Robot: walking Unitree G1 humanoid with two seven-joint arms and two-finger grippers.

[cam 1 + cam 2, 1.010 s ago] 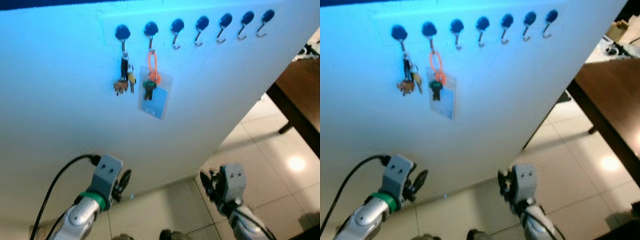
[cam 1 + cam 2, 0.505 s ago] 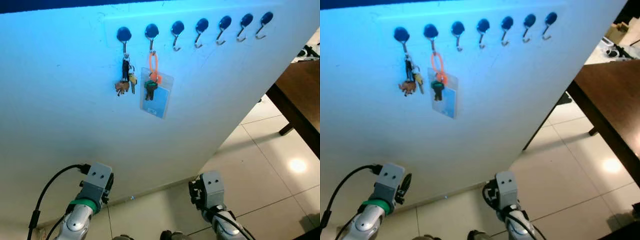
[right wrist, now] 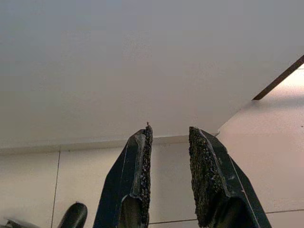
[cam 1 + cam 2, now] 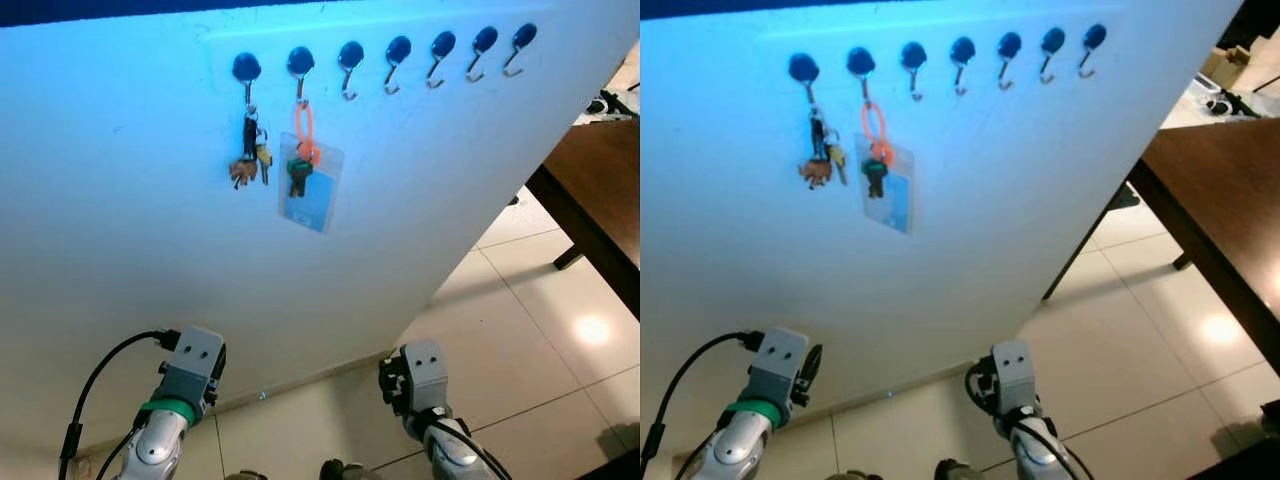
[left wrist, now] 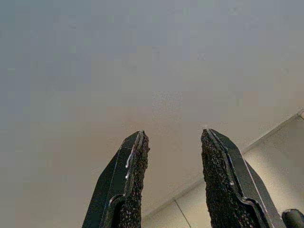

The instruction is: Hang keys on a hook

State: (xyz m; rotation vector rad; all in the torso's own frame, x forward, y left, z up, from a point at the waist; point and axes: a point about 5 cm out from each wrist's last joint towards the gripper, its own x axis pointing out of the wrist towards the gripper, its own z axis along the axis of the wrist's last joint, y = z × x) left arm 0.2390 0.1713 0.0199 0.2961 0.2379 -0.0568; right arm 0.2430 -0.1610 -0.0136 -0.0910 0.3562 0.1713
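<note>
A row of several black-capped hooks [image 4: 392,62] runs along the top of a white wall panel [image 4: 150,260]. A bunch of keys [image 4: 250,152] with a small brown charm hangs from the leftmost hook. From the second hook hangs an orange loop with a dark green key [image 4: 298,172] and a clear blue card sleeve [image 4: 310,190]. My left gripper [image 5: 173,147] is low by the panel's foot, open and empty. My right gripper [image 3: 168,137] is also low, over the floor tiles, open with nothing between its fingers.
Beige floor tiles [image 4: 520,320] spread to the right of the panel. A dark brown table [image 4: 600,190] stands at the right edge with some small items at its far end. A black cable [image 4: 100,385] loops from my left wrist.
Both arms dropped lower from one second ago and drew in toward my body; they have held still over the last half second. The keys on the hooks have not moved.
</note>
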